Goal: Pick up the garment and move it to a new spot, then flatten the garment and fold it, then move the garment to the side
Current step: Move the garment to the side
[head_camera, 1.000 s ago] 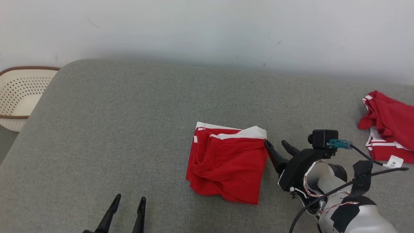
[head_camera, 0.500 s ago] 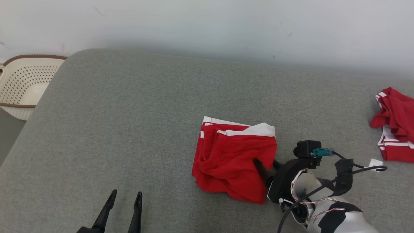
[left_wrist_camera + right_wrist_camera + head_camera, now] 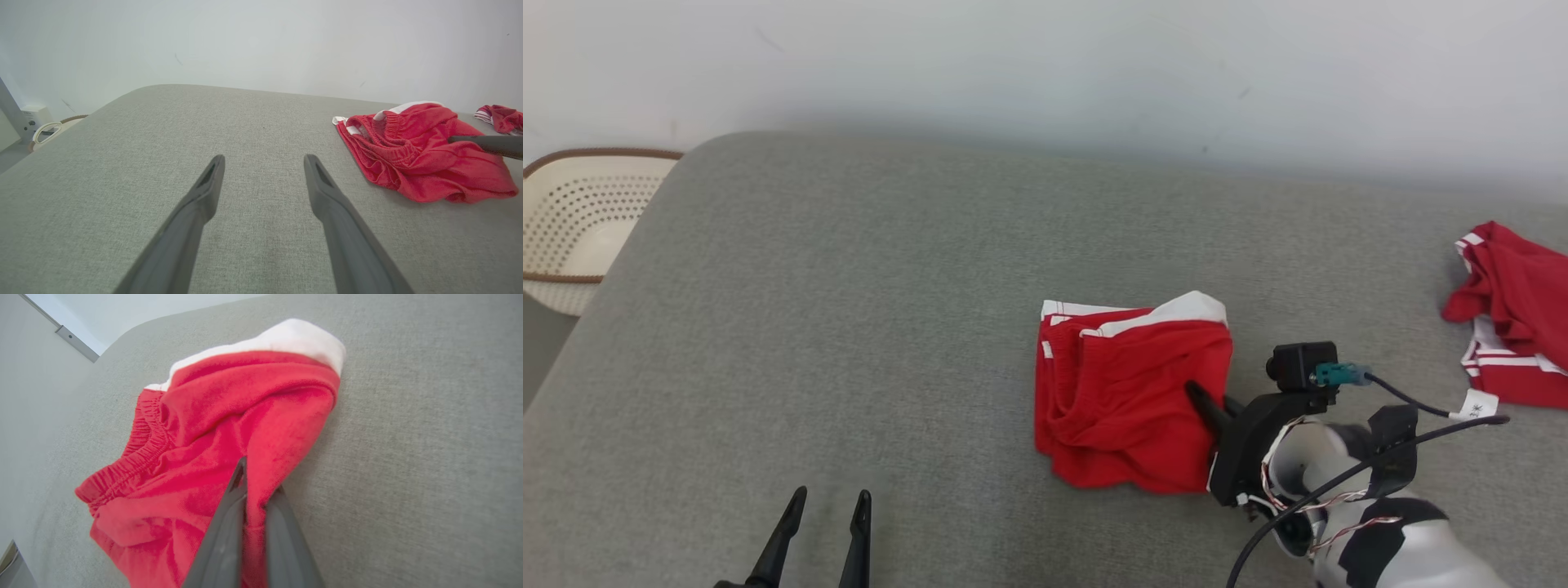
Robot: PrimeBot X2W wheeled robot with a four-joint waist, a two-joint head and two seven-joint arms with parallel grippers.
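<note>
The garment [image 3: 1123,392], folded red shorts with white trim, lies on the grey cushioned surface [image 3: 849,327] right of centre. My right gripper [image 3: 1205,400] is at its right edge, shut on a fold of the red cloth; in the right wrist view the fingers [image 3: 229,522] pinch the garment [image 3: 229,416] between them. My left gripper [image 3: 821,523] stands open at the lower left, apart from the cloth. In the left wrist view its spread fingers [image 3: 196,204] point over bare grey fabric, with the garment [image 3: 412,159] to the right.
A second red and white garment [image 3: 1511,318] lies crumpled at the right edge of the surface. A cream perforated basket [image 3: 572,229] stands off the left end. A pale wall runs behind the surface.
My right gripper slid onto the garment's right edge and shut on the cloth. The camera shifted a little. The left gripper stays open.
</note>
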